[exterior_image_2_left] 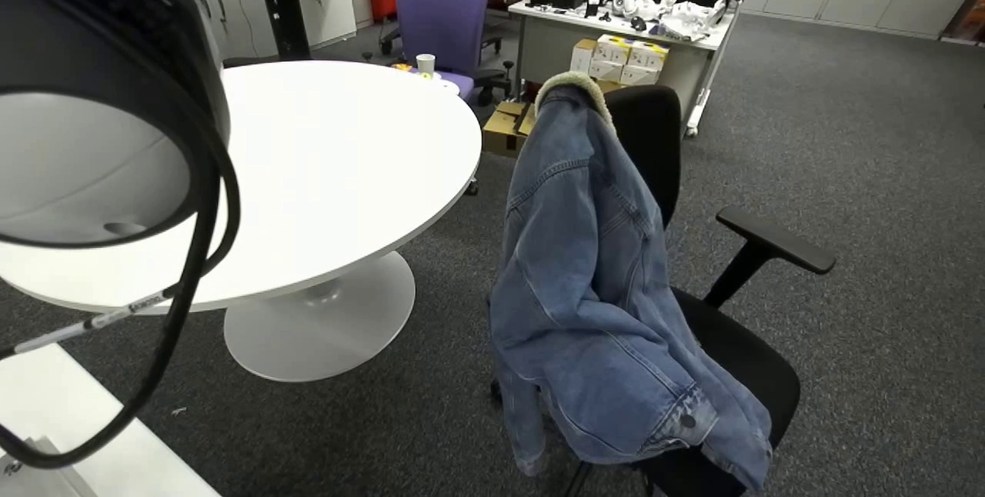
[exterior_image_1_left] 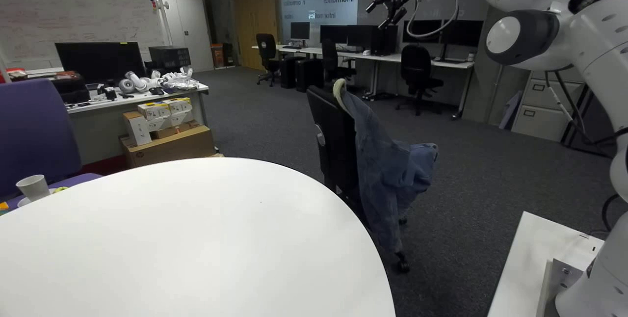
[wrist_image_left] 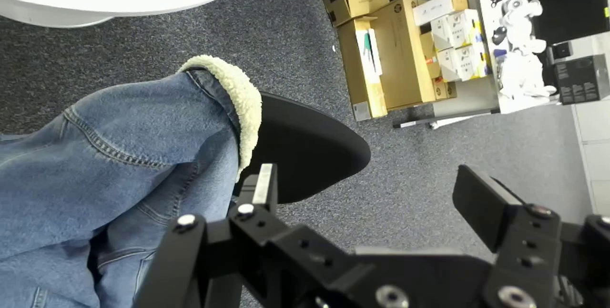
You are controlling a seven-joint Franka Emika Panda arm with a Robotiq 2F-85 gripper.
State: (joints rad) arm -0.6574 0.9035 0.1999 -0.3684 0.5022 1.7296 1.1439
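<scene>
Leftmost in an exterior view is a purple chair [exterior_image_1_left: 37,125]; behind it, a whiteboard [exterior_image_1_left: 73,17] carries reddish handwriting too faint to read. Next come small white cartons [exterior_image_1_left: 164,116], stacked above a large cardboard box [exterior_image_1_left: 174,147] that bears a round HP logo [exterior_image_1_left: 140,155] (the cartons' own print is too small to make out). A white round table [exterior_image_1_left: 196,228] fills the foreground. Farther right, a glass panel [exterior_image_1_left: 319,7] repeats the word "informatics", partly broken up in places. In front of it, the blue denim jacket [exterior_image_1_left: 390,165] hangs over the backrest of a black office chair [exterior_image_1_left: 333,135], its cream fleece collar [exterior_image_1_left: 339,90] at the top. Higher up, well apart from the jacket, hovers the gripper [exterior_image_1_left: 377,17]. The wrist view shows its fingers [wrist_image_left: 483,207] spread wide, released, with the jacket to their left and part of the black backrest showing past the fingertip on that side. Far right, a pale filing cabinet [exterior_image_1_left: 542,119], its labels too small to read, stands behind the white robot arm [exterior_image_1_left: 593,37].
</scene>
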